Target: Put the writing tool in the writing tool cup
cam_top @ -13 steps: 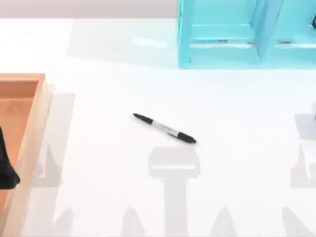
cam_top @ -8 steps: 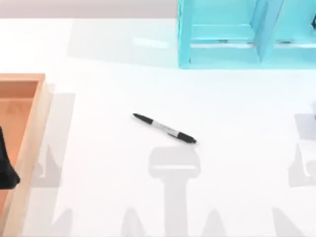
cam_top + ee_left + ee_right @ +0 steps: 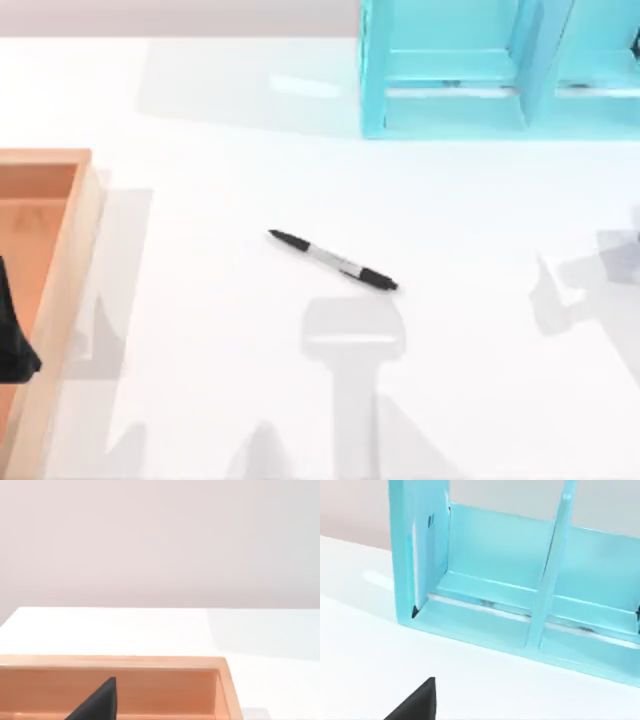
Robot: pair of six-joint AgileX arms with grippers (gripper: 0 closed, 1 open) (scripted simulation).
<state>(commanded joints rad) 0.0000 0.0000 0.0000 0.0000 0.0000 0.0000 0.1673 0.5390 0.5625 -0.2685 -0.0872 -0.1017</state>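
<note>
Simulated desk, white table [image 3: 220,180], turquoise organiser [image 3: 450,110]

My top view is bright and evenly lit, the white table [image 3: 470,200] close to washed out. Soft grey shadows of the arms lie on it toward six o'clock and three o'clock, with blurred edges. A pale sheen sits at twelve o'clock beside the turquoise rack [image 3: 450,70]. The wooden tray [image 3: 60,260] throws a faint shadow toward three o'clock. The marker pen [image 3: 333,260] casts hardly any shadow. Both wrist views are equally bright and soft; the rack's floor shows glossy white streaks in my right wrist view.
</note>
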